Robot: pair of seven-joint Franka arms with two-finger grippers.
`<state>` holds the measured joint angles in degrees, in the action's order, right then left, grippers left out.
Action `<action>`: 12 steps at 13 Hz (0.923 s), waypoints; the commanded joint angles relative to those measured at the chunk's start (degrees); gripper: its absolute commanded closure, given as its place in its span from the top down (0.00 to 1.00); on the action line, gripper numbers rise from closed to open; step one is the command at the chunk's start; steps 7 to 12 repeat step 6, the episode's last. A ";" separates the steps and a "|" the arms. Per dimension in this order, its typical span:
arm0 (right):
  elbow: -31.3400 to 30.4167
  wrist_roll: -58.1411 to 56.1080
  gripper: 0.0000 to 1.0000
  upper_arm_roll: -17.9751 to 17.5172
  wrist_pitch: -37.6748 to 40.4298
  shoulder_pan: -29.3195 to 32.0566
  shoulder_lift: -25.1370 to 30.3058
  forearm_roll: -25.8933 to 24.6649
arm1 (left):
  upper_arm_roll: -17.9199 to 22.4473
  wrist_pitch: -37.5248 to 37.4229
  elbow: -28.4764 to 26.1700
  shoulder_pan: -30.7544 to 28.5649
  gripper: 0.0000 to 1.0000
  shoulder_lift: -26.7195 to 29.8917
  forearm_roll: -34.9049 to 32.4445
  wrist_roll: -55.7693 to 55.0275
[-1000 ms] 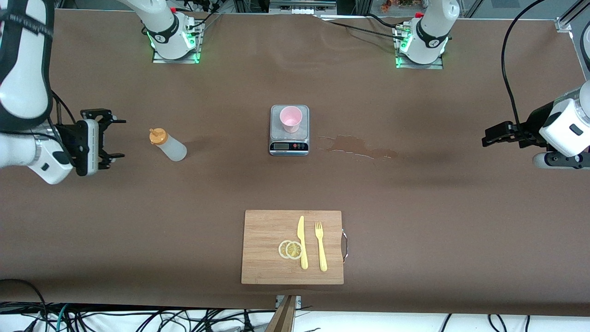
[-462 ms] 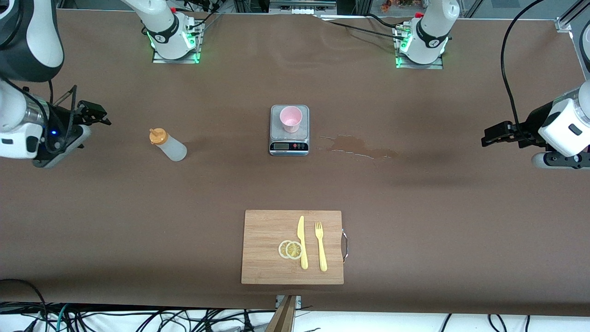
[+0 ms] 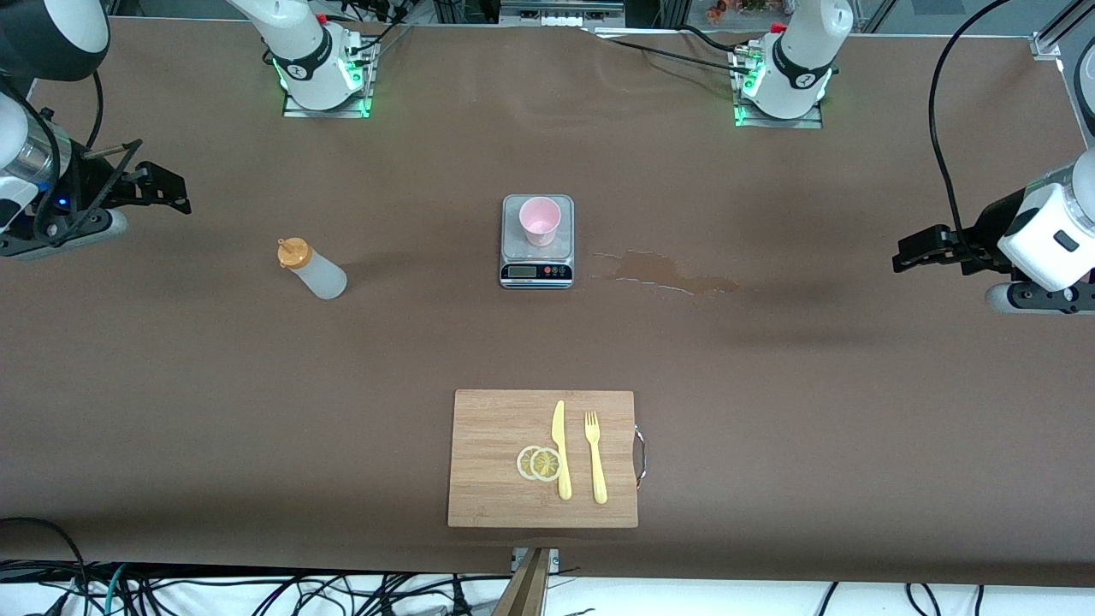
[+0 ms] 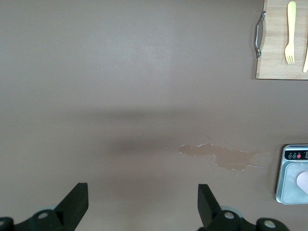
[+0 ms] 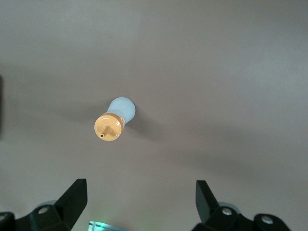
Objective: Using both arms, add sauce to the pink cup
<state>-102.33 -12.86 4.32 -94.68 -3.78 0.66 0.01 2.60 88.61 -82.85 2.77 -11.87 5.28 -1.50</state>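
Sizing up the bottle: soft, light, slippery; I'd pinch its waist below the cap.
Bottle stands at the cup's nine o'clock; cup sits on the scale. Right gripper, wide open and empty, has swung away since earlier; left gripper waits, likewise.

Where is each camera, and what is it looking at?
Front view: high across the table, facing both arms; right gripper and left gripper wait at the table's ends.
Left wrist view: looks down past its open fingers at a brownish spilled puddle.
Right wrist view: looks down past its open fingers at the whitish squeeze bottle with orange cap.
Shared: front and left wrist views both show the small grey kitchen scale.
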 commanded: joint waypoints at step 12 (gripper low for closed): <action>5.62 7.59 1.00 -1.16 4.31 1.49 -1.96 0.42 | 0.21 -1.43 1.99 0.31 1.00 -0.88 -0.79 1.06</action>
